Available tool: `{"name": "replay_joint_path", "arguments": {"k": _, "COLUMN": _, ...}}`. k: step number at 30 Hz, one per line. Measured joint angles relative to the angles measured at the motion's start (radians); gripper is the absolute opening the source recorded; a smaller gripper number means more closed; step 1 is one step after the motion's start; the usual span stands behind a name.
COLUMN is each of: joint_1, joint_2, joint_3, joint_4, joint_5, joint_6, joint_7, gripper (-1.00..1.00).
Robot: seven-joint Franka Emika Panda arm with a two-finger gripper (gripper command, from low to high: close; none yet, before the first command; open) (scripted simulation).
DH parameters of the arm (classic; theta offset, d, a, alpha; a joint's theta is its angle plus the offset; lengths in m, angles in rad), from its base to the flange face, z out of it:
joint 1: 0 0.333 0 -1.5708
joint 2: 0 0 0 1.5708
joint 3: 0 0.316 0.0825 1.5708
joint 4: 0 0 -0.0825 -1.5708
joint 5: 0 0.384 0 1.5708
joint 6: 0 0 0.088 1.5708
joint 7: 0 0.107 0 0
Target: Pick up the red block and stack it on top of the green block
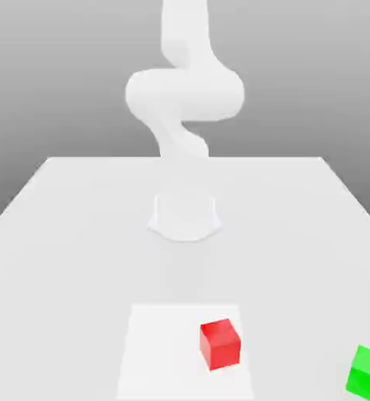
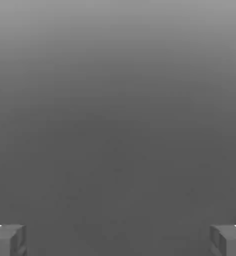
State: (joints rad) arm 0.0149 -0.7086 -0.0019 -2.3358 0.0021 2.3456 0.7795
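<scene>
Exterior view: red cube left of the green cube; fingers wide apart, holding nothing.

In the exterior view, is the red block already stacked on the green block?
No, the red block sits apart from the green block.

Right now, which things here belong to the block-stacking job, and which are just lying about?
For the job:
red block, to be lifted
green block, to be stacked on
tool, open
white arm

Not named in it:
white square under the red block
table
</scene>
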Motion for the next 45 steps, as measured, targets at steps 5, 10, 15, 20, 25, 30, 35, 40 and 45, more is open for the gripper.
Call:
{"name": "replay_joint_path", "arguments": {"k": 5, "joint_1": 0.029, "joint_2": 0.187, "joint_3": -0.002, "joint_4": -0.073, "joint_5": 0.005, "joint_6": 0.093, "joint_7": -0.043, "gripper": 0.00}}
{"name": "replay_joint_path", "arguments": {"k": 10, "joint_1": 0.053, "joint_2": 0.369, "joint_3": 0.002, "joint_4": -0.145, "joint_5": 0.010, "joint_6": 0.183, "joint_7": -0.084, "gripper": 0.00}}
{"name": "replay_joint_path", "arguments": {"k": 15, "joint_1": 0.072, "joint_2": 0.550, "joint_3": 0.009, "joint_4": -0.216, "joint_5": 0.011, "joint_6": 0.274, "joint_7": -0.122, "gripper": 0.00}}
{"name": "replay_joint_path", "arguments": {"k": 20, "joint_1": 0.093, "joint_2": 0.731, "joint_3": 0.019, "joint_4": -0.287, "joint_5": 0.002, "joint_6": 0.365, "joint_7": -0.153, "gripper": 0.00}}
{"name": "replay_joint_path", "arguments": {"k": 25, "joint_1": 0.100, "joint_2": 0.912, "joint_3": 0.014, "joint_4": -0.298, "joint_5": -0.011, "joint_6": 0.494, "joint_7": -0.159, "gripper": 0.00}}
{"name": "replay_joint_path", "arguments": {"k": 30, "joint_1": 0.106, "joint_2": 1.008, "joint_3": 0.009, "joint_4": -0.285, "joint_5": -0.011, "joint_6": 0.574, "joint_7": -0.159, "gripper": -1.00}}
{"name": "replay_joint_path", "arguments": {"k": 35, "joint_1": 0.106, "joint_2": 1.007, "joint_3": 0.009, "joint_4": -0.285, "joint_5": -0.012, "joint_6": 0.574, "joint_7": -0.158, "gripper": -1.00}}
{"name": "replay_joint_path", "arguments": {"k": 40, "joint_1": 0.102, "joint_2": 0.849, "joint_3": 0.014, "joint_4": -0.309, "joint_5": -0.008, "joint_6": 0.439, "joint_7": -0.161, "gripper": -1.00}}
{"name": "replay_joint_path", "arguments": {"k": 45, "joint_1": 0.160, "joint_2": 0.864, "joint_3": 0.094, "joint_4": -0.178, "joint_5": -0.037, "joint_6": 0.322, "joint_7": -0.239, "gripper": -1.00}}
